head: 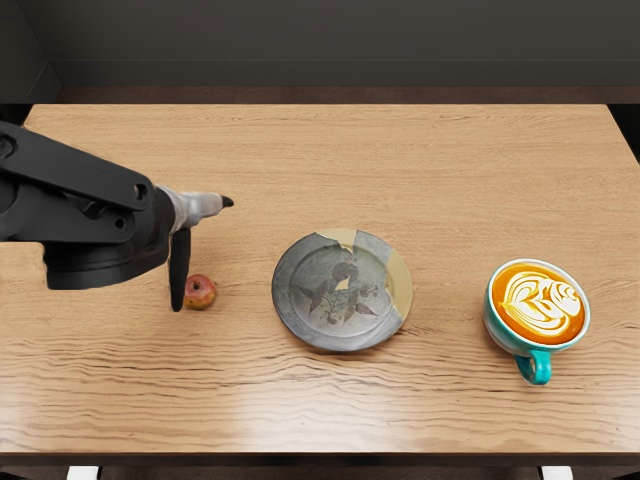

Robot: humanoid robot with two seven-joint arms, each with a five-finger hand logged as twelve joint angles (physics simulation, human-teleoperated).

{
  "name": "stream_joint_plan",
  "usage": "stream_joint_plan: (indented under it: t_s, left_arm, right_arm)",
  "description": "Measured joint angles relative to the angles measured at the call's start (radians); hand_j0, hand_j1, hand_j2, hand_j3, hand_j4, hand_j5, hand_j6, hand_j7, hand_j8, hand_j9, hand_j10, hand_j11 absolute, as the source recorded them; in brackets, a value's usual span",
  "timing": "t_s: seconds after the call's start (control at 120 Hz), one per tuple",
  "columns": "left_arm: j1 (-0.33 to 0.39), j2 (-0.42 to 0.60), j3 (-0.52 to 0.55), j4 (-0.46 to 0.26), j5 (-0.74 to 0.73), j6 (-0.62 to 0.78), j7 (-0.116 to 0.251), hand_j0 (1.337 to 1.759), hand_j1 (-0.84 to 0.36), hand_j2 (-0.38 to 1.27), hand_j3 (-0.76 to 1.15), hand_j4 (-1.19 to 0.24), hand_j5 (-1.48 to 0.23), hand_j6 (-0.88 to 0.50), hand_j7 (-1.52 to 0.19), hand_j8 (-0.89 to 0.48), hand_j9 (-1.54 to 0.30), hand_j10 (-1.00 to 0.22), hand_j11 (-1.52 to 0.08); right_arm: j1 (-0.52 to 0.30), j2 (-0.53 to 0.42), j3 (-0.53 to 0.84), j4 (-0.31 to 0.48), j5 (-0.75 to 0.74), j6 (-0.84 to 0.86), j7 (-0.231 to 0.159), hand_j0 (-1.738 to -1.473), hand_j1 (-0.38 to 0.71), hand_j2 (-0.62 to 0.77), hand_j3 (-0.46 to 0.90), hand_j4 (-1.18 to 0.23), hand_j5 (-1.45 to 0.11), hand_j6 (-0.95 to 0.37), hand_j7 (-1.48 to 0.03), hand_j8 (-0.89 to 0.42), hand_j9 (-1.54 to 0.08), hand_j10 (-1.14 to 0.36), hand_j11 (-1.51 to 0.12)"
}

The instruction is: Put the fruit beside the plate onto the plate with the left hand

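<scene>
Teal cup point(535, 318), right, holds latte-art coffee point(537, 302). Grey plate point(300, 300) sits centrally, bare table point(400, 160) between it and the red fruit point(201, 291) at left. The left hand point(185, 225) beside the fruit, fingers point(180, 275) spread, grips nothing.

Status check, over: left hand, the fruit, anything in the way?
Left hand open, poised beside the fruit, no grasp. Fruit on table, left of plate. Nothing between them; coffee cup far right.

No readable text, no labels, numbers or signs
</scene>
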Motion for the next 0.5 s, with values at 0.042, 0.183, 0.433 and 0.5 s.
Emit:
stream_joint_plan:
  t_s: [0.042, 0.183, 0.433, 0.5]
  left_arm:
    - [0.002, -0.007, 0.001, 0.000, 0.001, 0.031, 0.002, 1.658, 0.35, 0.00, 0.00, 0.00, 0.00, 0.00, 0.00, 0.00, 0.00, 0.00, 0.00]
    - [0.010, -0.036, 0.010, 0.000, 0.003, 0.118, 0.007, 1.658, 0.35, 0.00, 0.00, 0.00, 0.00, 0.00, 0.00, 0.00, 0.00, 0.00, 0.00]
    - [0.054, -0.068, 0.029, 0.000, 0.003, 0.150, 0.010, 1.658, 0.35, 0.00, 0.00, 0.00, 0.00, 0.00, 0.00, 0.00, 0.00, 0.00, 0.00]
    - [0.067, -0.084, 0.043, 0.000, 0.003, 0.165, 0.010, 1.658, 0.35, 0.00, 0.00, 0.00, 0.00, 0.00, 0.00, 0.00, 0.00, 0.00, 0.00]
  right_arm:
    - [0.000, 0.000, 0.000, 0.000, 0.000, 0.000, 0.000, -1.658, -0.33, 0.00, 0.00, -0.02, -0.02, -0.02, -0.02, -0.02, -0.02, -0.02, -0.02]
    - [0.000, 0.000, 0.000, 0.000, 0.000, 0.000, 0.000, -1.658, -0.33, 0.00, 0.00, -0.02, -0.02, -0.02, -0.02, -0.02, -0.02, -0.02, -0.02]
    - [0.000, 0.000, 0.000, 0.000, 0.000, 0.000, 0.000, -1.658, -0.33, 0.00, 0.00, -0.02, -0.02, -0.02, -0.02, -0.02, -0.02, -0.02, -0.02]
    - [0.000, 0.000, 0.000, 0.000, 0.000, 0.000, 0.000, -1.658, -0.33, 0.00, 0.00, -0.02, -0.02, -0.02, -0.02, -0.02, -0.02, -0.02, -0.02]
